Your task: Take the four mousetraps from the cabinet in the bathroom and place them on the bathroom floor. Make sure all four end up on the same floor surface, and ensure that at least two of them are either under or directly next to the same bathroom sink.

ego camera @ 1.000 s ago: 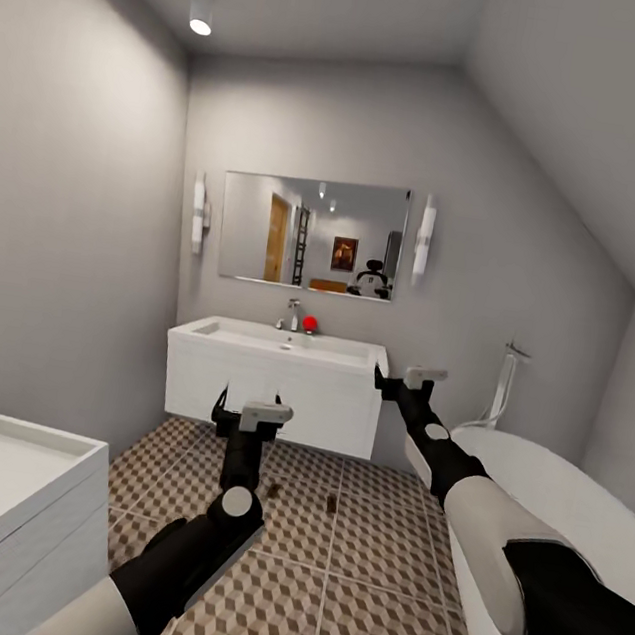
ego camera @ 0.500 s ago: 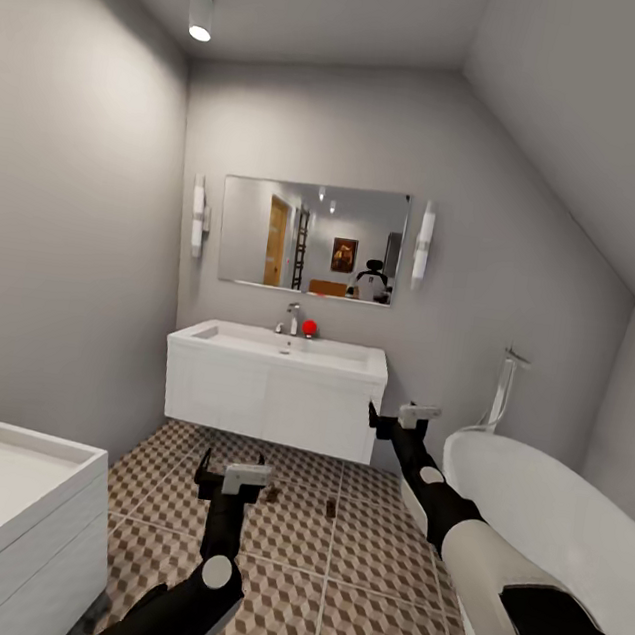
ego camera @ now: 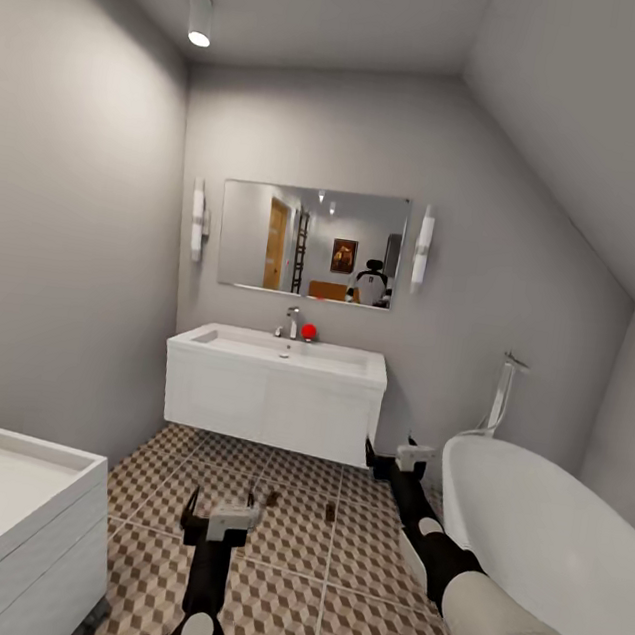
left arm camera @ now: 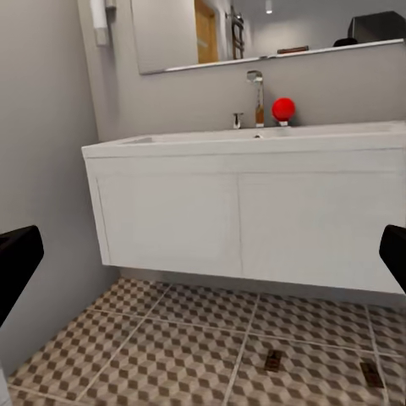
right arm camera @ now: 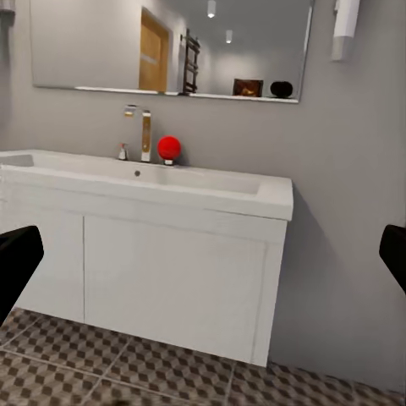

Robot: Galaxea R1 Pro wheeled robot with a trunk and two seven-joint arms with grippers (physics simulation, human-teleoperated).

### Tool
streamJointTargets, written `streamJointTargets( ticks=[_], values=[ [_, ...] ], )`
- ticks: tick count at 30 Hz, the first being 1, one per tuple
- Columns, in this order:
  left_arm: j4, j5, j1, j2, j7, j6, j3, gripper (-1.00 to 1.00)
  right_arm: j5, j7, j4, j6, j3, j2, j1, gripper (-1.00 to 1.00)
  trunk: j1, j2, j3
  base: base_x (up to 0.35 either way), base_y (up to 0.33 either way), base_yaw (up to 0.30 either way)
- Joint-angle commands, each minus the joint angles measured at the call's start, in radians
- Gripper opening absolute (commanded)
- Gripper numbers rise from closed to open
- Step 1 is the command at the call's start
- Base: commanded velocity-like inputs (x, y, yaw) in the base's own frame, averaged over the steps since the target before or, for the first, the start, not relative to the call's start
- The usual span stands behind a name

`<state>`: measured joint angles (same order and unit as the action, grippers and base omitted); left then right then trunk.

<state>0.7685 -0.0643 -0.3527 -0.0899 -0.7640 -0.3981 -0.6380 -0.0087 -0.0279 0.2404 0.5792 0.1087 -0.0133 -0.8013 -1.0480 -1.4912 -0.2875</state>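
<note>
Head view: high, faces the far wall, well back, takes in the white wall-hung sink cabinet point(ego camera: 274, 392), the rectangular mirror point(ego camera: 311, 242) and the cube-patterned brown-beige tiled floor point(ego camera: 321, 581). Left wrist view: at about sink-top height, close to the sink cabinet point(left arm camera: 245, 216). Right wrist view: slightly higher, faces the cabinet's front. All three share sink, mirror, red ball point(ego camera: 308, 331) by the tap.

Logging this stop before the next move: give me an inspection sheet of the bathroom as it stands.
Surface: bathroom floor, cube-pattern tiles.
Job's things: two mousetraps on the floor in front of the sink cabinet, one left of the other.
Clutter: red ball beside the faucet on the sink top.
Grippers: left gripper open, empty, at about sink-top height; right gripper open, empty.
Cables: nothing seen.
Surroundings: mirror, bathtub, white drawer unit.
</note>
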Motion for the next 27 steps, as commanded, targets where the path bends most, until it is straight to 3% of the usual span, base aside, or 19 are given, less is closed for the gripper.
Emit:
streamJointTargets(
  ticks=[1,7,27],
  values=[
    [-0.001,-0.007,0.005,0.001,-0.005,-0.008,-0.005,1.0,-0.001,-0.003,-0.001,0.006,0.0,0.0,0.009,1.0,0.0,-0.001,-0.001,0.0,0.0,0.0],
    [-0.004,-0.006,0.039,0.005,-0.005,-0.039,-0.005,1.0,-0.001,-0.003,-0.001,0.041,0.0,0.001,0.061,1.0,0.023,0.041,0.018,0.0,0.0,0.0],
    [-0.027,-0.009,0.123,0.101,-0.004,-0.14,-0.005,1.0,0.005,-0.002,-0.001,0.09,0.001,-0.004,0.184,1.0,0.1,0.181,0.08,0.0,0.0,0.0]
  ],
)
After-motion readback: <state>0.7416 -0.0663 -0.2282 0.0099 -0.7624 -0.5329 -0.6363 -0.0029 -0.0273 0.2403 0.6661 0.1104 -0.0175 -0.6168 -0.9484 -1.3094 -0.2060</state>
